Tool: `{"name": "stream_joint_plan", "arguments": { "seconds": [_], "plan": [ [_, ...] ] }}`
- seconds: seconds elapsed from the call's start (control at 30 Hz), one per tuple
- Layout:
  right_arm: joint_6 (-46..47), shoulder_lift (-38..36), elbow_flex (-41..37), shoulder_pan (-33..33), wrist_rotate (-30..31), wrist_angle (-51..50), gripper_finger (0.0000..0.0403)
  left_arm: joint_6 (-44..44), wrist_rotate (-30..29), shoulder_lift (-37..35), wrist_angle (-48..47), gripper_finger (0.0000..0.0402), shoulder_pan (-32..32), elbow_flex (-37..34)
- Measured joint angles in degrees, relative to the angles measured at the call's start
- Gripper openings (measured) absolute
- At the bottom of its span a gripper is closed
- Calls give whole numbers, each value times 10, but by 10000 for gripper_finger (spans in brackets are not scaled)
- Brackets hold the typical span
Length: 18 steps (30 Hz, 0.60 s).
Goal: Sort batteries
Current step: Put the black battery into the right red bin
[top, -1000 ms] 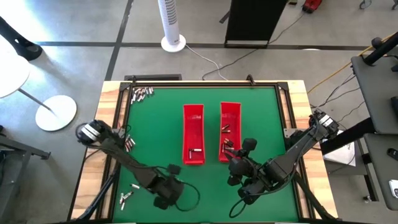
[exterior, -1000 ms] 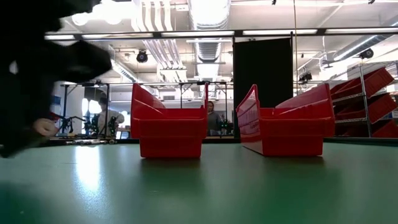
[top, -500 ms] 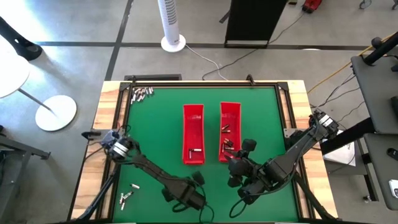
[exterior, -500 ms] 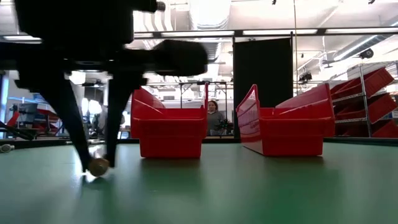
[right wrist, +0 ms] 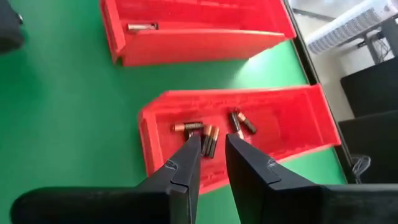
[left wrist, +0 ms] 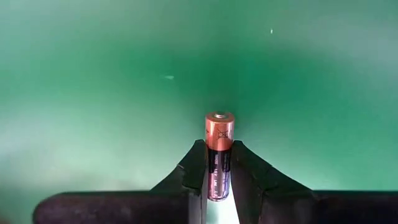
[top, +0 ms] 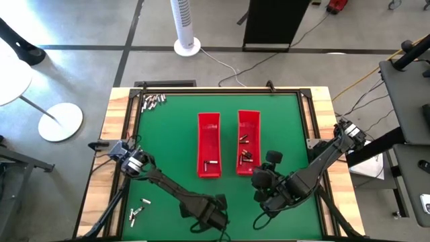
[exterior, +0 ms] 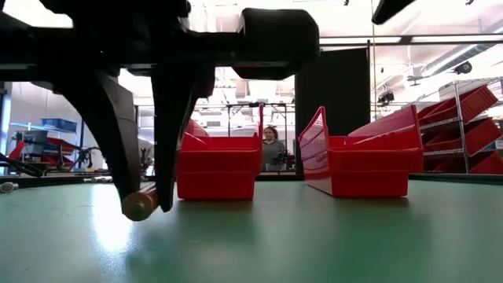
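The left gripper (left wrist: 217,171), near the table's front edge just ahead of the two long red plastic trays, is clamped on a small copper-capped black cylindrical battery (left wrist: 218,152). The hold sits on the battery's dark body, with the copper end sticking out past the fingertips (left wrist: 194,163). In the low view that battery (exterior: 140,204) hangs just above the green felt table top (exterior: 330,236), so a low sideways move could drag it across the cloth and twist it out of the pinch. The left-hand red tray (top: 209,144) holds two batteries, the right-hand red tray (top: 249,138) several; a release over the wrong one would spoil the sort. The right gripper (right wrist: 211,158) hovers over the right-hand tray's near end with its fingers close together and nothing between them, and a wide swing by the left arm could brush it. Loose batteries (top: 136,212) wait at the table's front left corner
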Motion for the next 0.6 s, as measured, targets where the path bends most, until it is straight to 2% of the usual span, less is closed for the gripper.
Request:
{"name": "stream_joint_plan", "arguments": {
  "seconds": [0.47,0.6],
  "plan": [
    [1,0,-17,0,-1,0,98,44,0,1,33,29,0,-15],
    [1,0,-17,0,-1,0,102,44,0,1,35,45,0,-15]
  ]
}}
